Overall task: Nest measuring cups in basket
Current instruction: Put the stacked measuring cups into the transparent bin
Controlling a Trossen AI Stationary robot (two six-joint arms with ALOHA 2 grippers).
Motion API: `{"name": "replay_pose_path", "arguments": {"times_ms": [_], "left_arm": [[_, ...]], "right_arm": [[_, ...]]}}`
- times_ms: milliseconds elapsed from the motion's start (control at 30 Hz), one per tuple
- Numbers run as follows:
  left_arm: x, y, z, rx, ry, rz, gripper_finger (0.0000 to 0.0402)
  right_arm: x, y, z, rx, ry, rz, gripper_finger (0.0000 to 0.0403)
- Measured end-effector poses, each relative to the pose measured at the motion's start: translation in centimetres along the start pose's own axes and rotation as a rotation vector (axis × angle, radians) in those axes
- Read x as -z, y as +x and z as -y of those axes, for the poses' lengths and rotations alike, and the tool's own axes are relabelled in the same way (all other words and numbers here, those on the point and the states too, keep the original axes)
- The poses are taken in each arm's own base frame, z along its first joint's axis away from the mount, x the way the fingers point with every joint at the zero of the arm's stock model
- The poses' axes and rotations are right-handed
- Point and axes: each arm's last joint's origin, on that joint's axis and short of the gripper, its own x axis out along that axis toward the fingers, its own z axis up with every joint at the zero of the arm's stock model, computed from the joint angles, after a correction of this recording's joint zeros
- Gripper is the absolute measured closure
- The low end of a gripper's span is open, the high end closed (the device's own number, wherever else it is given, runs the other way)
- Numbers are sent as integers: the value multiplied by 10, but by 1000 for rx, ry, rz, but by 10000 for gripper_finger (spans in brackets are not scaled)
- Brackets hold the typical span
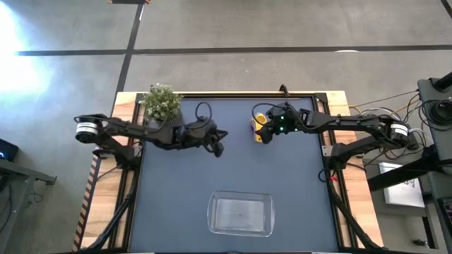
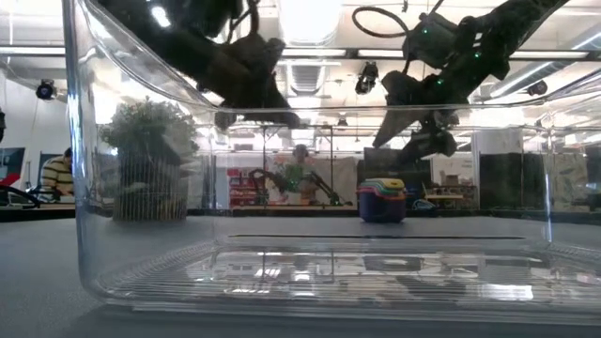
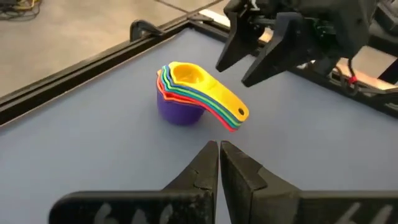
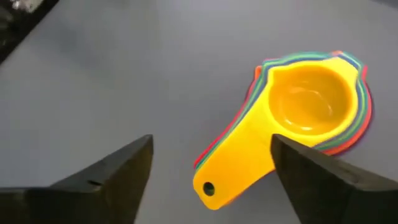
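The measuring cups (image 1: 260, 128) sat nested in one stack — yellow on top, purple at the bottom — on the worktop (image 1: 233, 169) near its far edge. The right gripper (image 1: 270, 131) hovered just above them with its jaws spread wide and empty, the yellow handle lying between them. The left gripper (image 1: 217, 147) hung nearby, jaws closed together on nothing. The basket (image 1: 240, 214) stood well apart — near the front edge.

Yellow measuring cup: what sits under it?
Under the yellow cup the rims and handle edges of the nested cups show, with the purple cup lowest. The insides of their bowls are covered. The clear basket lies apart.
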Motion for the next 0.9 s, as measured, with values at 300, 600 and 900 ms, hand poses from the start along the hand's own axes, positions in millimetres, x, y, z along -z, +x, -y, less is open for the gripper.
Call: {"name": "replay_pose_path", "arguments": {"times_ms": [300, 600, 900], "left_arm": [[4, -13, -6, 7, 22, 18, 402], [3, -12, -5, 8, 44, 20, 402], [6, -13, -7, 6, 47, 11, 402]], "right_arm": [[-2, -2, -2, 20, 93, 9, 35], [-10, -7, -11, 239, 174, -53, 35], [-10, 19, -30, 288, 199, -131, 34]]}}
